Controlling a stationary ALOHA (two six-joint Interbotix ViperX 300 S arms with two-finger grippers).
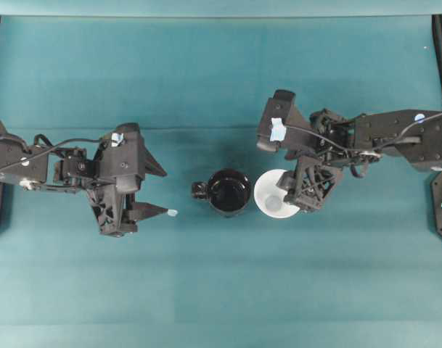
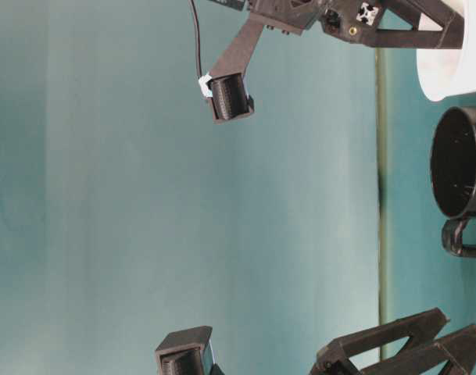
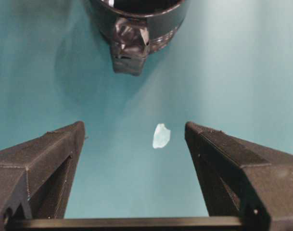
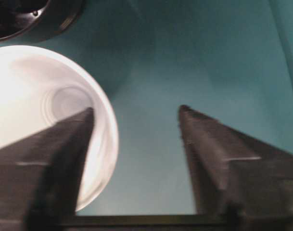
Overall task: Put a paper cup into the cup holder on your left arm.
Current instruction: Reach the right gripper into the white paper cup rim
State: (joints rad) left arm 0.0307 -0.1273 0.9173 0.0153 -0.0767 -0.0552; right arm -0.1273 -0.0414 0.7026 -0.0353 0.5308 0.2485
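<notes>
Two black fingers (image 4: 55,163) of the right gripper (image 4: 136,111) are seen closest, filling the bottom of the right wrist view. One finger is placed inside the paper cup (image 1: 273,193), and the other is outside its wall, so the rim sits between them. The jaws are partly open, and it cannot be told if the cup wall is squeezed yet.

From above, the two arms are the biggest things seen. The left gripper (image 1: 149,190) is at the left middle of the frame, with its jaws spread wide and nothing held in them.

Next in size is the cup holder (image 1: 228,192), which is seen at the center of the overhead frame, with its little handle (image 1: 199,191) pointed left. It is empty inside. The white cup is stood just beside it, on its right, and is upright.

Smallest of all, a tiny pale scrap (image 3: 161,135) is seen on the green table (image 1: 221,72) between the left jaws.

Nothing of the job looks done yet. The cup must be gripped, lifted, and dropped into the holder.
</notes>
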